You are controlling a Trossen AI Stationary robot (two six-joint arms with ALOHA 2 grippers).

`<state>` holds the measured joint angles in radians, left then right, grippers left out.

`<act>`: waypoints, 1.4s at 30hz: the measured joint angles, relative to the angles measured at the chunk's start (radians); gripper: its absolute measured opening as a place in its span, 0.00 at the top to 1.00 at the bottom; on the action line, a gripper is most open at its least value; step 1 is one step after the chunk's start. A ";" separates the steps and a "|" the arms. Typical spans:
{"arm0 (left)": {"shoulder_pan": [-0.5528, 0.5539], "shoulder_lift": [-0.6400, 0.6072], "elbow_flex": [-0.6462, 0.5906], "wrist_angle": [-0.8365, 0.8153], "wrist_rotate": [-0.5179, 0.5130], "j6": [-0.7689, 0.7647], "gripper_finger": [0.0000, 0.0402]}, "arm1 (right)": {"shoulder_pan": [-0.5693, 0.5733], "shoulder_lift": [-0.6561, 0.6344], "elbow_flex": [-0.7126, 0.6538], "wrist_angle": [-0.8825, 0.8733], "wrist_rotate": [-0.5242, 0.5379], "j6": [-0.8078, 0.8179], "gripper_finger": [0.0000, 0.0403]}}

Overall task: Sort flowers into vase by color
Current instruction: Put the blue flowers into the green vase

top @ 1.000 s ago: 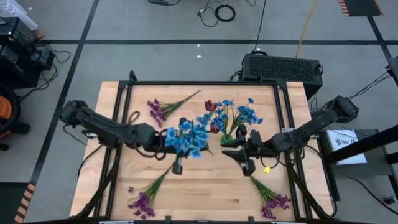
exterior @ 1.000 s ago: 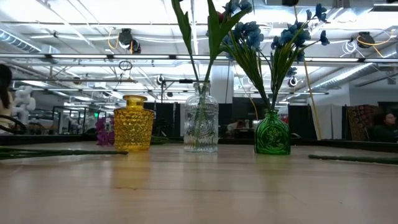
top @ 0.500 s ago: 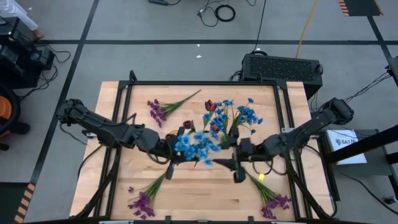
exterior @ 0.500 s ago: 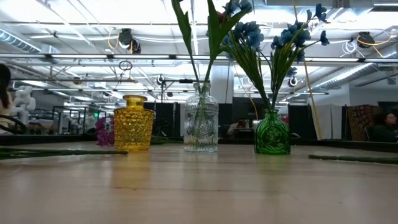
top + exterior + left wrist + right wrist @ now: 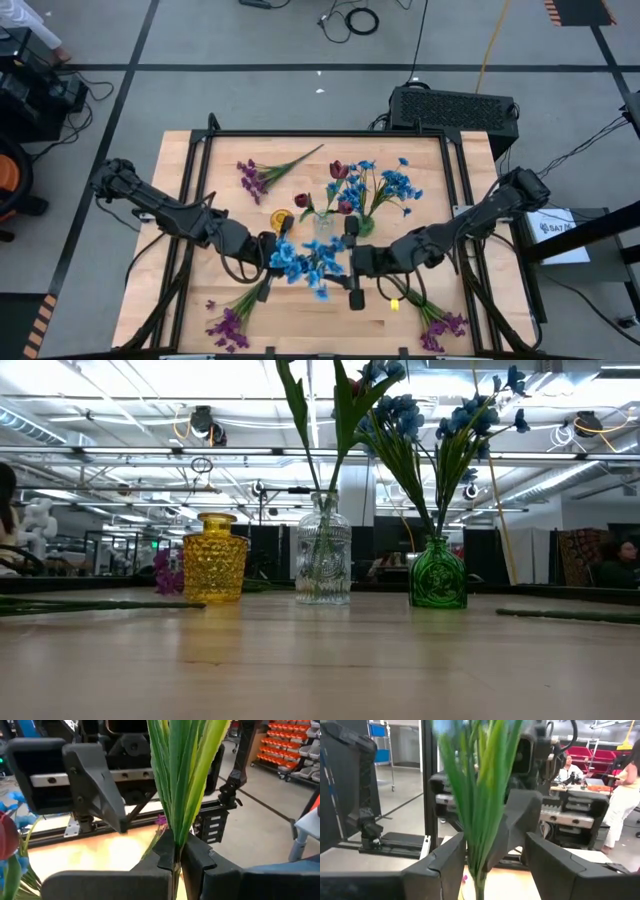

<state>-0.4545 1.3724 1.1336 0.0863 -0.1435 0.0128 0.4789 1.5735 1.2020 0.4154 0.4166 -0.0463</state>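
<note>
High view: the left gripper [image 5: 268, 252] and right gripper [image 5: 352, 262] meet mid-table around a blue flower sprig [image 5: 305, 262], just near of the vases; purple flowers [image 5: 228, 322] lie by the near edge, leaving bare wood between.

Low view: yellow vase [image 5: 215, 557], clear vase [image 5: 323, 550] and green vase [image 5: 438, 572] stand in a row; grippers are out of frame.

Left wrist view: fingers [image 5: 165, 852] clenched on green stems [image 5: 180, 775].

Right wrist view: fingers [image 5: 437, 870] spread wide around the stems, blossoms cut off.

Bright, even overhead light with soft shadows (ceiling strips glare in the low view); close leaves [image 5: 477, 795] blur.
</note>
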 joint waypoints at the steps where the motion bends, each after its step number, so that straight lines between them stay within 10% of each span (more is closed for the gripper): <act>1: -0.001 0.000 0.000 -0.002 0.000 0.003 0.96 | 0.000 0.000 0.001 0.002 0.000 0.000 0.51; 14: 0.002 0.000 0.000 -0.086 -0.004 -0.004 0.96 | 0.001 0.001 0.001 0.023 -0.001 0.004 0.54; 42: 0.017 0.019 0.000 -0.121 -0.025 -0.007 0.96 | -0.002 0.040 0.001 0.076 0.001 0.000 0.98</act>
<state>-0.4370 1.3918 1.1339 -0.0349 -0.1680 0.0060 0.4774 1.6131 1.2034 0.4911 0.4179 -0.0463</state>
